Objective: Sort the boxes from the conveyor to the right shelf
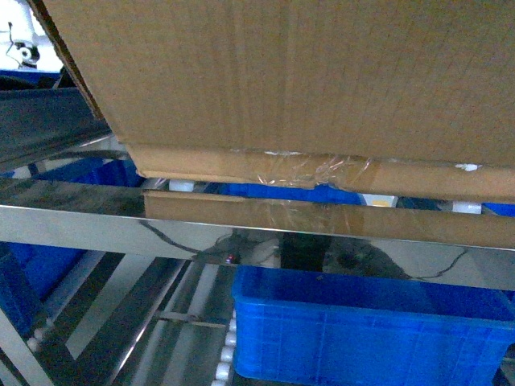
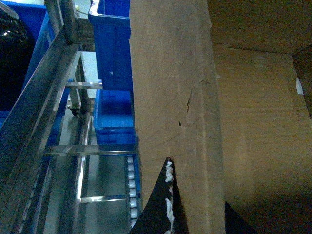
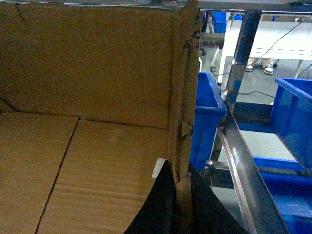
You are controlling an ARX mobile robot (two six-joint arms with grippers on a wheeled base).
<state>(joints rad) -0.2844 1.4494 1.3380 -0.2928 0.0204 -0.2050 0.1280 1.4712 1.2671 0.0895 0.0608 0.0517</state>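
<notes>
A large brown cardboard box point(image 1: 306, 72) fills the top of the head view, and clear tape point(image 1: 314, 170) runs along its bottom seam. It sits tilted just over the front rail of the steel right shelf point(image 1: 96, 229); I cannot tell whether it rests on the white rollers point(image 1: 182, 186). My left gripper point(image 2: 197, 184) is shut on the box's left wall point(image 2: 170, 97), one black finger outside point(image 2: 163, 209) and one inside. The right gripper point(image 3: 179, 169) pinches the ragged right wall point(image 3: 184, 97) the same way. Neither gripper shows in the head view. The conveyor is out of view.
A blue plastic crate point(image 1: 362, 330) stands on the shelf's lower level, directly under the box. More blue crates point(image 2: 114, 58) point(image 3: 207, 117) sit beside both box walls. Steel shelf rails point(image 2: 48, 117) point(image 3: 243, 165) run close along each gripper. A roller track point(image 1: 225, 354) lies at the lower left.
</notes>
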